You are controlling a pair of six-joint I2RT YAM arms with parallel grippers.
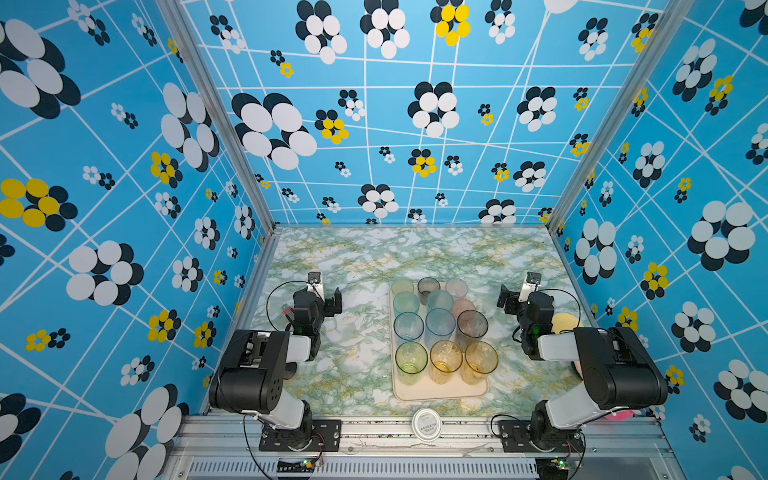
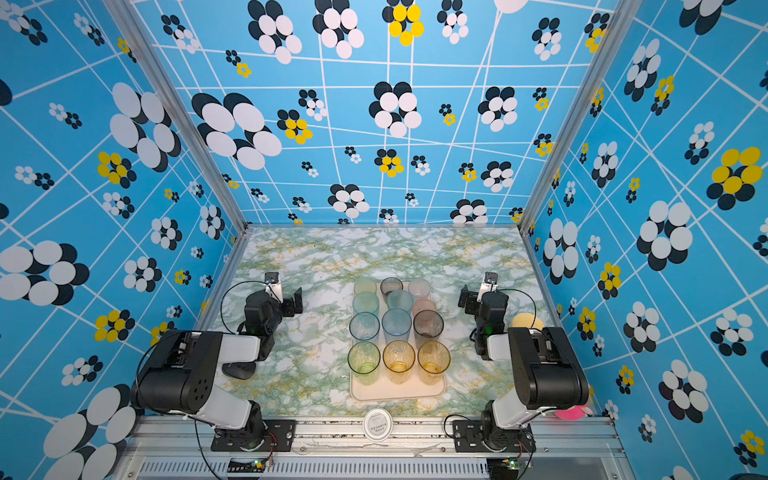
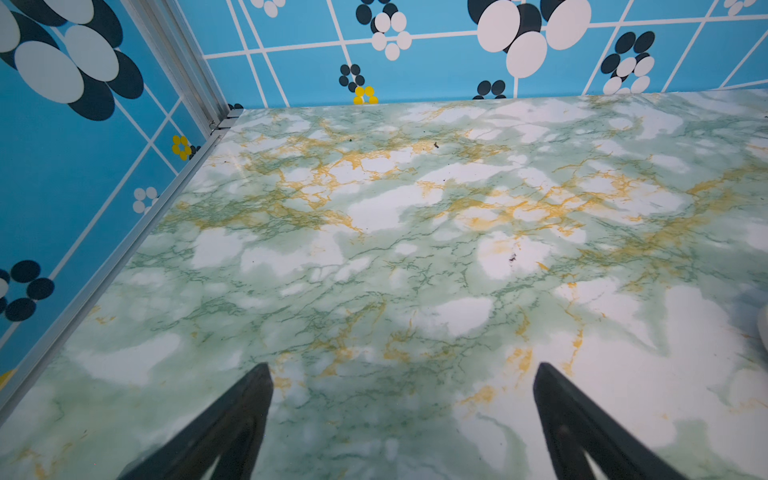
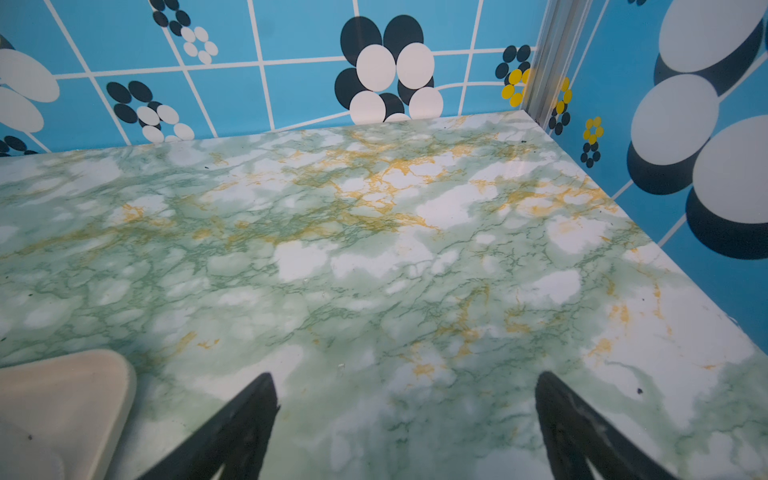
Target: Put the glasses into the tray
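Two arms point(image 1: 257, 365) elbow-up either side of the tray point(image 1: 440, 392), left pincer point(image 3: 403, 365) and right pincer point(image 4: 404, 375) wide apart, empty.

surface point(image 1: 357, 257): carries the tray, the disc and both arms' reach.
tray point(image 1: 440, 394): on the surface, about the middle, long side running front to back, between the two claws.
glasses point(image 1: 439, 326): all in the tray, upright, four rows of three, close together.
left claw point(image 1: 332, 302): left of the tray, well apart from it.
right claw point(image 1: 507, 300): right of the tray, near its far corner, not touching.
lid point(image 1: 426, 424): on the front rail point(image 1: 374, 430), just before the tray's near end.
disc point(image 1: 564, 321): right of the tray, behind the right arm point(image 1: 615, 365), partly hidden by it.
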